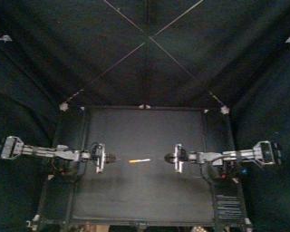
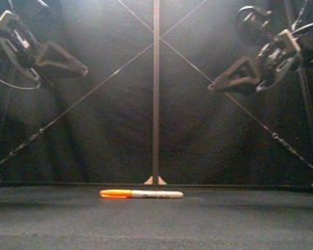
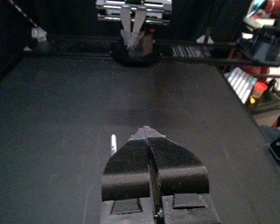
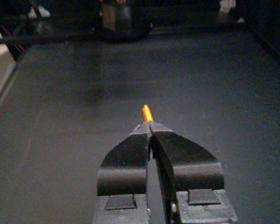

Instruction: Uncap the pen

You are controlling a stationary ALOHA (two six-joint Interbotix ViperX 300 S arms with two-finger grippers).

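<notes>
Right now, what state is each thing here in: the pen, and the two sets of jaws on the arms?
Pen: lying flat on the table, nothing touching it.
Orange cap: on the pen.
Left gripper: jaws shut, empty, raised off the table to the pen's left.
Right gripper: jaws shut, empty, raised off the table to the pen's right.

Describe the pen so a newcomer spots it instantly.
Start at the black table: near its middle, between the left tool and right tool held above it, lies the pen. It is the only loose thing there: a white barrel with an orange cap toward the left arm's side.
</notes>
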